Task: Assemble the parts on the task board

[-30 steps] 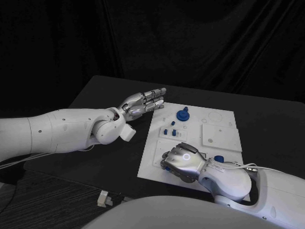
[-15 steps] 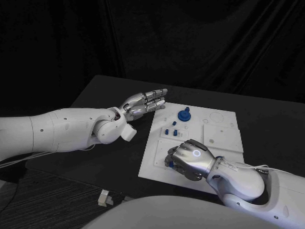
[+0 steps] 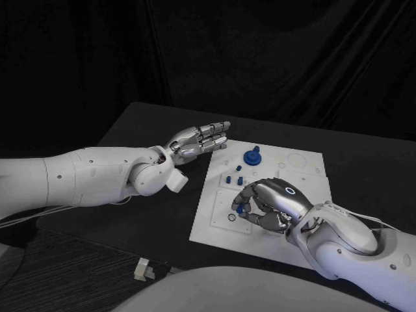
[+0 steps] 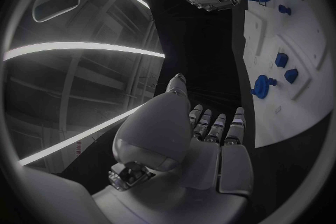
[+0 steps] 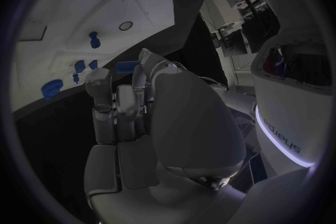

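1. Two white arms reach over a black table (image 3: pixel 142 130); a dark curtain (image 3: pixel 264 58) hangs behind it.
2. Task board (image 3: pixel 301 170): white plate at the table's middle, lying flat, carrying small blue parts.
3. Round blue part (image 3: pixel 251 157) stands near the board's far edge; smaller blue parts (image 3: pixel 233 179) stand just nearer.
4. Left hand (image 3: pixel 197 139): raised beside the board's far left corner, fingers extended and slightly apart, holding nothing.
5. Right hand (image 3: pixel 269 205): over the board's near half, fingers curled downward; a blue piece (image 3: pixel 239 209) shows at its fingertips, gripped between thumb and index finger.
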Controlling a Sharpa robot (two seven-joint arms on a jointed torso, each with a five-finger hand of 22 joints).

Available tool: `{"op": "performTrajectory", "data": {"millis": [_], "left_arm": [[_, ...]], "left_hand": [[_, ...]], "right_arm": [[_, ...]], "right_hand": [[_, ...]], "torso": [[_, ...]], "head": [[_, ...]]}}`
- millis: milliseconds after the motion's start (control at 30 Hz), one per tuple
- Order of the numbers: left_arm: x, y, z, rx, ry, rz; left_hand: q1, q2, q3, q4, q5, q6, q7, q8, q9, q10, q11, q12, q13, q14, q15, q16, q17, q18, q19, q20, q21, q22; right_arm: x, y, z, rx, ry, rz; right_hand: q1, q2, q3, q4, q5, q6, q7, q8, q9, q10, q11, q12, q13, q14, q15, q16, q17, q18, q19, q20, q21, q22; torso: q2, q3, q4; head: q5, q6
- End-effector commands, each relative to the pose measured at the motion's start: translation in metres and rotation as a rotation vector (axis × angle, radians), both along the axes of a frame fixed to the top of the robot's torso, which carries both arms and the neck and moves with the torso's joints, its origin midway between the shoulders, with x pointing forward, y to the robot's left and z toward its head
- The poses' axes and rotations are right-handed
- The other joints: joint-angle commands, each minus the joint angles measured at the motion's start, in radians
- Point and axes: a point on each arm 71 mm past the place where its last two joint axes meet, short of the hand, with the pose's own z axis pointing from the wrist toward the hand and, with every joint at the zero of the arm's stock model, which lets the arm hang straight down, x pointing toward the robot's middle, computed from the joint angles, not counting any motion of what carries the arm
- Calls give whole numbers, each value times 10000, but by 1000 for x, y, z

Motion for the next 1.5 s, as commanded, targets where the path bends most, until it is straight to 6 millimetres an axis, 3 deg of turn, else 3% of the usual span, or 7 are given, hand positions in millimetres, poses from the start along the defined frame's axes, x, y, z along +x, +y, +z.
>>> {"op": "performTrajectory", "data": {"millis": [33,367,533,1200,1500], "left_arm": [[-1,-2,1,-175,-13,-73],[0,-5,0,-195,1,-126],[0,-5,0,-199,11,-141],[-1,-5,-1,-194,54,-166],[-1,-5,-1,-200,69,-185]], "left_hand": [[86,-10,22,-13,69,36,1,50,9,1,-95,42,10,23,62,66,9,138,58,-14,48,8],[85,-8,20,-9,76,33,-2,51,8,1,-89,40,10,24,61,69,10,138,62,-13,50,14],[84,-5,19,-6,78,32,-4,52,7,1,-87,43,10,24,60,68,10,138,65,-13,52,19],[59,34,19,29,102,25,-15,52,5,2,-75,39,9,29,65,77,12,139,74,-12,57,25],[59,34,19,29,102,25,-15,52,5,2,-75,39,9,29,65,77,12,139,74,-12,57,25]], "right_arm": [[6,-4,-1,794,975,-554],[15,-9,-11,680,1705,-969],[16,-9,-14,611,1922,-992],[11,-4,-23,-103,2678,-685],[8,0,-22,-489,2234,-635]], "right_hand": [[49,-62,16,70,72,104,228,-49,20,100,12,-313,-211,-92,15,-91,-168,-43,-87,-1,-95,925],[173,-26,92,230,137,29,287,-160,150,616,66,-1949,-1173,-219,52,-363,-714,-23,-119,33,-290,906],[214,20,46,200,400,-36,329,-213,211,853,115,-2739,-1662,-168,84,-360,-747,-30,-68,59,-279,917],[16,115,-122,235,785,-200,391,-332,217,814,233,-3321,-1962,-323,187,-462,-984,5,-228,145,-548,859],[20,131,-141,197,853,-231,412,-351,219,790,258,-3423,-2013,-311,200,-450,-983,15,-245,156,-590,850]], "torso": [[3,-3,4],[0,-2,8],[13,-2,-2],[4,-2,2],[4,-2,2]], "head": [[5,2],[-28,2],[-35,2],[-16,2],[33,2]]}}
